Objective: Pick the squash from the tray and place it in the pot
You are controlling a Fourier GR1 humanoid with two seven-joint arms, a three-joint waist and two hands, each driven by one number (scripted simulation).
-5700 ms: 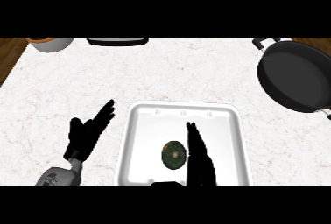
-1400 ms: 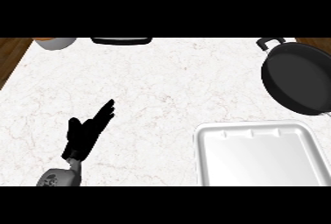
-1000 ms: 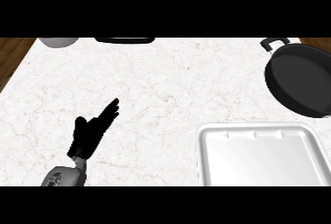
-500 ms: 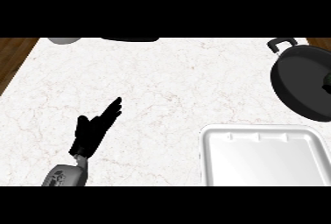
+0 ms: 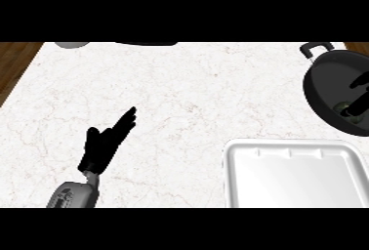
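The black pot stands at the counter's right edge, partly cut off by the view. Inside it, low against the dark bottom, shows the small green squash. Only a bit of my right hand shows, coming in from the right edge over the pot and touching or just above the squash; most of it is out of view. The white tray lies at the lower right with nothing in it. My left hand rests open on the counter at lower left, fingers pointing up and to the right.
A grey bowl and a dark object sit at the counter's far edge. Brown wood shows past the counter's left side. White marble counter lies between my left hand and the pot.
The squash, on the tray at first, now shows inside the pot with my right hand, which has come back into view. The tray and pot have shifted right. My left hand stays put.
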